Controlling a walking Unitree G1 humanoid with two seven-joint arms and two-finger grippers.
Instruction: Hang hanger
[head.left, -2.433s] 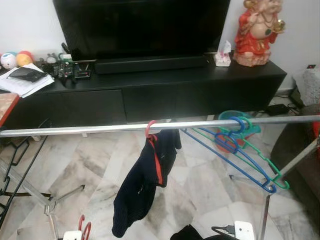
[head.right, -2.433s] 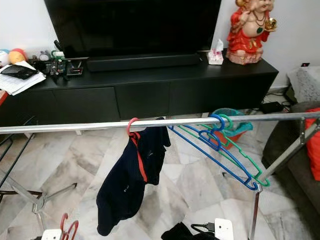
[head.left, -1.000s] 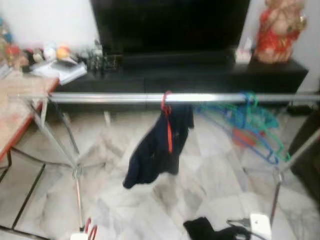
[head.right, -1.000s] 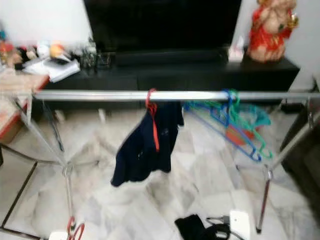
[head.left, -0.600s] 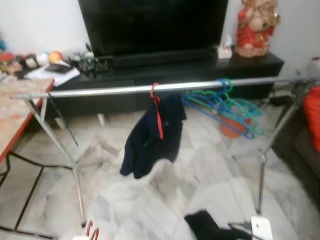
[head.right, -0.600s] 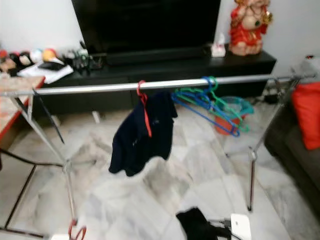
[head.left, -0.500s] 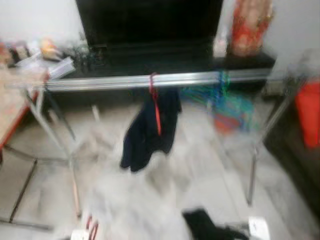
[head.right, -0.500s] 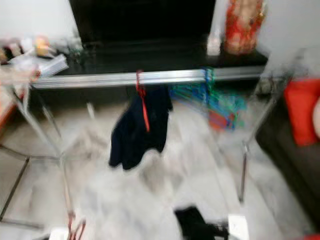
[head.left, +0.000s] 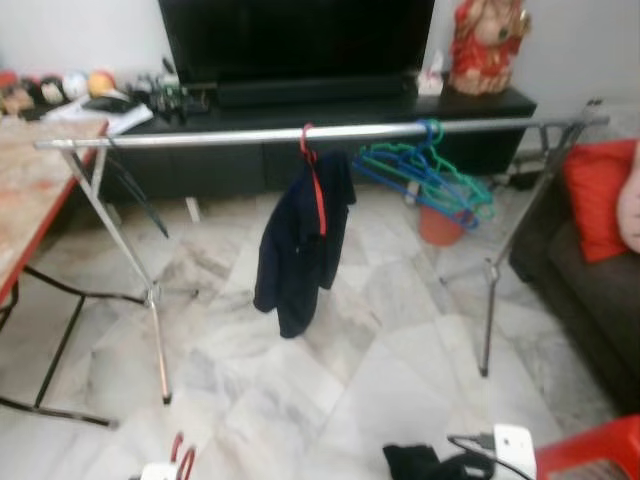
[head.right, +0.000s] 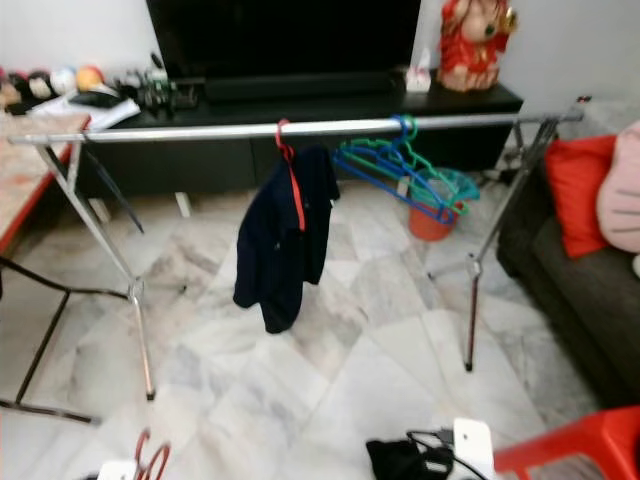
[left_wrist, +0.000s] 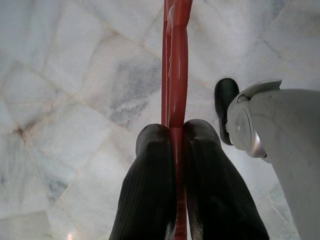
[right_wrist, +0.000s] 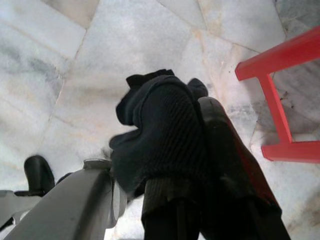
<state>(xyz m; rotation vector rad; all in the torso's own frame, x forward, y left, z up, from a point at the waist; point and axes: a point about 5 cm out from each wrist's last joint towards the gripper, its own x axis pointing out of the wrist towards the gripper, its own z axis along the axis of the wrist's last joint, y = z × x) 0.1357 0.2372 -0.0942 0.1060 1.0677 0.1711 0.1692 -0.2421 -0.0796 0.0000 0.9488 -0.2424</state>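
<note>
A: Where's the hanger?

B: The red hanger (left_wrist: 176, 75) is pinched between the fingers of the left end effector (left_wrist: 176, 150), low by the robot's left side over the marble floor (head.left: 390, 350). The grip looks firm, with both pads tight on the bar.

A: And the right end effector?

B: The right end effector (right_wrist: 200, 150) is clamped on a dark cloth (right_wrist: 160, 135), also low, near a red stool (right_wrist: 280, 95).

A: The rail?

B: The rail (head.left: 200, 137) stands well ahead, in front of the black TV bench (head.left: 480, 105). A navy shirt (head.left: 300, 240) hangs on a red hook near the middle, and blue and green hangers (head.left: 425, 175) are bunched to the right.

A: So how should the hanging go?

B: I'd judge the robot is too far off to reach, so it should step closer first. Aim for the bare stretch left of the shirt. Raise the hanger with its hook uppermost and above the rail, then lower it until the hook seats. Only then let go, or it may slip and fall. Keep the cloth clear of the rack's legs.
</note>
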